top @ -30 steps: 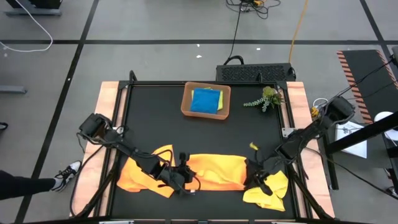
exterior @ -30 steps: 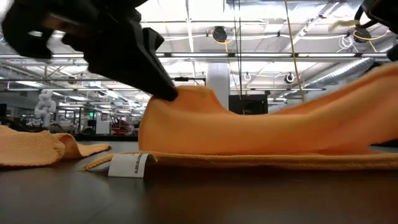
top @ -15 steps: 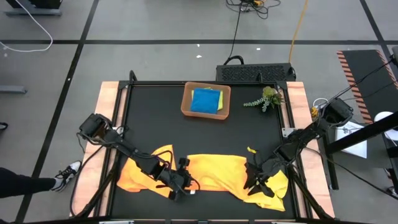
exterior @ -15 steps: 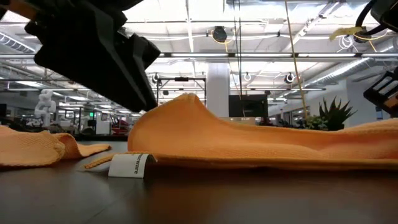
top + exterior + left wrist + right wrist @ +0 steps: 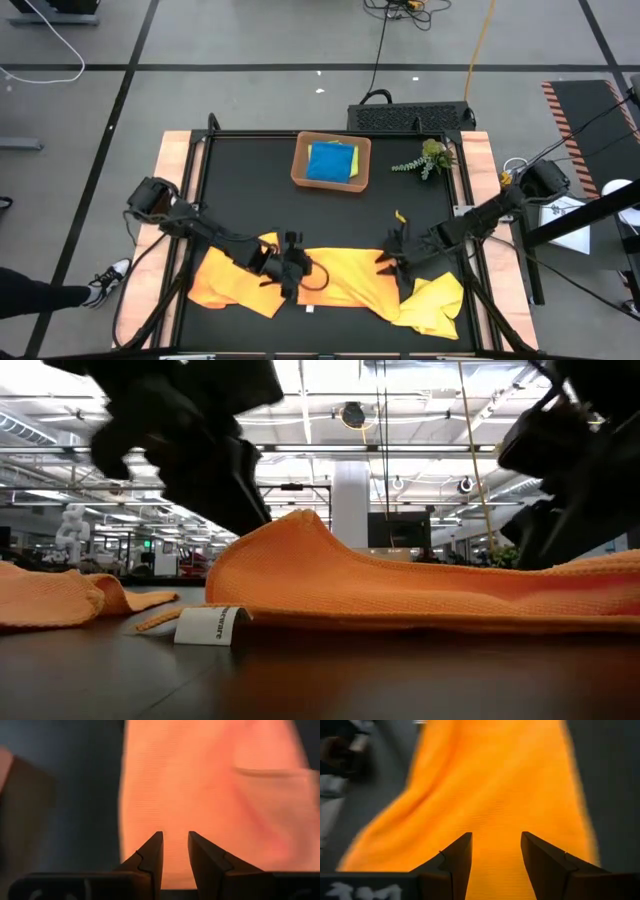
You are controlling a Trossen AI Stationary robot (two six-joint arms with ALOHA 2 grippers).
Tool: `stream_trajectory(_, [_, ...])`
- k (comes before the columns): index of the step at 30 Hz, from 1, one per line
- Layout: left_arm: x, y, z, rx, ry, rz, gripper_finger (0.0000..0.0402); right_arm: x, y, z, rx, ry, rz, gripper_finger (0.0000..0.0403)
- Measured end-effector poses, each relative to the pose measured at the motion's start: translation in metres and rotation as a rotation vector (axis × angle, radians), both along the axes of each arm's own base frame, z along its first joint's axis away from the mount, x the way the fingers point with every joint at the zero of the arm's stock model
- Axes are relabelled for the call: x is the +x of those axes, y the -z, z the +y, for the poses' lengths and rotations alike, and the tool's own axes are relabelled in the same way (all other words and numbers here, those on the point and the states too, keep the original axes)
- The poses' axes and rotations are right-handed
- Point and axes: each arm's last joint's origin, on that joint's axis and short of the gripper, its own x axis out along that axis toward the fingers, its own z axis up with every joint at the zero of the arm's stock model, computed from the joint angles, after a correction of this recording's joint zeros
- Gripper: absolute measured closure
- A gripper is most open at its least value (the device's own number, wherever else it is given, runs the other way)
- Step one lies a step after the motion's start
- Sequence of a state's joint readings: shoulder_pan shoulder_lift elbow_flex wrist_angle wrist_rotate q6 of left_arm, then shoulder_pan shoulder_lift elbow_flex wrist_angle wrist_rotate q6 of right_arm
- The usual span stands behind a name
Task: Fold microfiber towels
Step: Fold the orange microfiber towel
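An orange microfiber towel [image 5: 345,282] lies stretched along the table's near edge, with a raised hump [image 5: 300,525] and a white label [image 5: 208,626] at its near hem. More orange cloth [image 5: 225,282] lies crumpled to its left. My left gripper [image 5: 290,268] stands open just above the towel's left part [image 5: 210,795]. My right gripper [image 5: 393,258] stands open over the towel's right part [image 5: 495,785]. Neither has anything between its fingers. A yellow towel [image 5: 435,303] lies bunched at the near right.
A brown tray [image 5: 300,170] at the far middle holds a blue towel [image 5: 328,162] with a lime green edge. A green plant sprig [image 5: 428,158] lies to the tray's right. The bare black tabletop [image 5: 250,200] spreads between the tray and the towels.
Both grippers have let go of the orange towel and drawn back toward the far edge, the right one also leftward. The towel's raised right part has dropped onto the table. The hump that the left gripper pinched stays up on its own.
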State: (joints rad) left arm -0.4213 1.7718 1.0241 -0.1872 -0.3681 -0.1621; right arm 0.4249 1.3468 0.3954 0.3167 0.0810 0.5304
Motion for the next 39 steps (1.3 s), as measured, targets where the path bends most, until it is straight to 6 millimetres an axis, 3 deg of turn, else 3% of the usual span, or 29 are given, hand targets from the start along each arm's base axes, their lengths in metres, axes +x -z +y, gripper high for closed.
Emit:
stream_trajectory(5, [0.009,0.003,0.022,0.011,-0.051,0.014,0.0309,0.001,0.009,-0.017,-0.079,0.093,0.053,0.0243])
stream_trajectory(12, [0.015,0.035,0.046,0.02,-0.09,0.17,0.0309,-0.008,0.026,-0.039,-0.14,0.232,0.092,0.0243])
stream_trajectory(15, [0.014,0.037,0.054,0.052,-0.149,0.191,0.0309,-0.01,0.027,-0.048,-0.171,0.302,0.069,0.0243])
stream_trajectory(18, [0.013,0.027,0.058,0.069,-0.18,0.153,0.0309,-0.008,0.026,-0.056,-0.161,0.346,0.031,0.0243])
stream_trajectory(22, [0.019,-0.007,0.047,0.027,-0.15,-0.016,0.0309,-0.006,0.026,-0.065,-0.157,0.395,0.027,0.0243])
stream_trajectory(27, [0.021,-0.013,0.026,0.006,-0.039,-0.112,0.0309,-0.005,0.026,-0.072,-0.155,0.43,0.029,0.0243])
stream_trajectory(31, [0.02,-0.003,0.013,-0.005,-0.038,-0.103,0.0309,-0.004,0.025,-0.074,-0.148,0.444,0.016,0.0243])
stream_trajectory(39, [0.025,0.019,0.008,-0.069,-0.098,-0.082,0.0309,-0.002,0.023,-0.074,-0.137,0.446,-0.011,0.0243])
